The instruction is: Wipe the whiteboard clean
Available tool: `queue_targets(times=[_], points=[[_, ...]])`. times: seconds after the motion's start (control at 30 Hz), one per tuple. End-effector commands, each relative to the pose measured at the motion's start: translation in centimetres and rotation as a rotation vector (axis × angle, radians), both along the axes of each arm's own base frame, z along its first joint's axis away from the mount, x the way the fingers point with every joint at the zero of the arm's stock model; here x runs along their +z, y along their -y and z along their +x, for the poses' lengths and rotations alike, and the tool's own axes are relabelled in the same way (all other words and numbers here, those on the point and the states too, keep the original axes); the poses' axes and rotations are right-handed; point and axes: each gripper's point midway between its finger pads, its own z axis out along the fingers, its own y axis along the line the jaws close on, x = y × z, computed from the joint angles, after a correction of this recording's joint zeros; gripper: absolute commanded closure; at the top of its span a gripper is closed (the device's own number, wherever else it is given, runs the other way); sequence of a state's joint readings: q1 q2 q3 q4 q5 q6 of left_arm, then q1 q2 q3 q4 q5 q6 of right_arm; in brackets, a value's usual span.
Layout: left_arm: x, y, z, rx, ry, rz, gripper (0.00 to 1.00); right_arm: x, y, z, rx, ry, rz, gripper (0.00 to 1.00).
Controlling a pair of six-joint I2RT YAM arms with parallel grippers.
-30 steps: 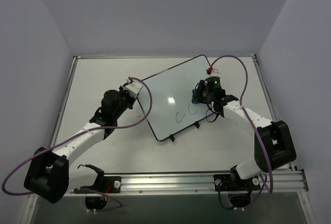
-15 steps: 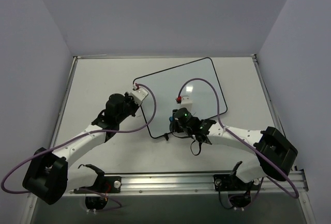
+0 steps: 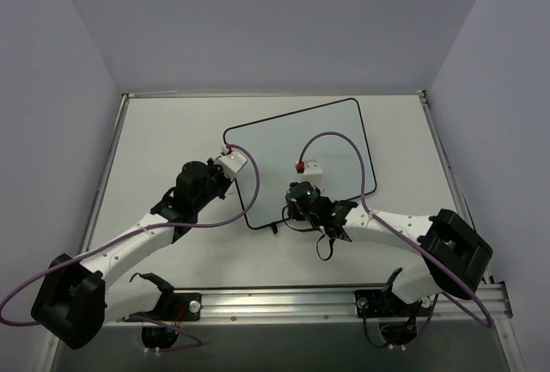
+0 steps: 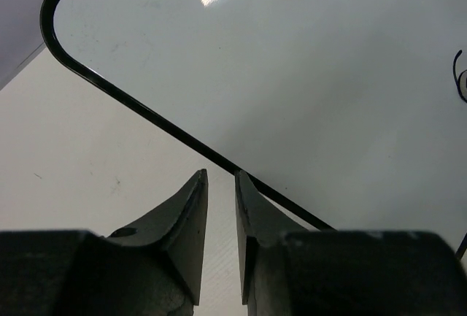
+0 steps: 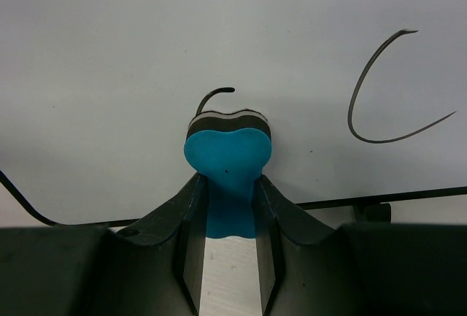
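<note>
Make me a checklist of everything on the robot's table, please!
Surface: pale table, flat, no spills seen.
Job's things: whiteboard tilted up and askew; one whole "c" mark and a short curl of ink at the blue eraser.
Clutter: nothing seen.
Grippers: right tool shut on the blue eraser, its tip on the board near the lower edge; left tool empty, open by a narrow gap, at the board's black frame.
Cables: purple cable loops over the whiteboard; another runs along the left arm.
Surroundings: plain pale walls; metal rail at the near edge.
</note>
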State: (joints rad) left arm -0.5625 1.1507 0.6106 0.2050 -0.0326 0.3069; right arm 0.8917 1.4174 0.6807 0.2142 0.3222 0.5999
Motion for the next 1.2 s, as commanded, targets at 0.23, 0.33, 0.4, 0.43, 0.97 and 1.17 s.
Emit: queue_targets(times=[0.23, 0.33, 0.4, 0.43, 0.97, 1.17], points=[[1.2, -0.6, -0.3, 0.046, 0.022, -0.050, 0.46, -1.5, 1.2, 0.5, -0.045, 0.013, -0.057, 1.00], [2.3, -0.7, -0.5, 0.045, 0.038, -0.069, 0.39, -1.6, 1.2, 0.5, -0.038, 0.012, -0.062, 1.00], [3.1, -0.8, -0.7, 0.047, 0.043, -0.082, 0.35, -1.7, 1.3, 0.6, -0.040, 0.014, -0.065, 1.00], [4.0, -1.0, -0.6, 0.052, 0.053, -0.093, 0.30, -1.7, 1.3, 0.6, -0.041, 0.013, -0.067, 1.00], [8.7, -2.9, 3.0, -0.081, -0.208, -0.580, 0.02, -0.7, 0.8, 1.1, -0.016, 0.032, -0.070, 1.00], [9.3, -3.0, 3.9, -0.206, -0.292, -0.684, 0.05, -0.7, 0.9, 1.1, -0.007, 0.035, -0.081, 1.00]])
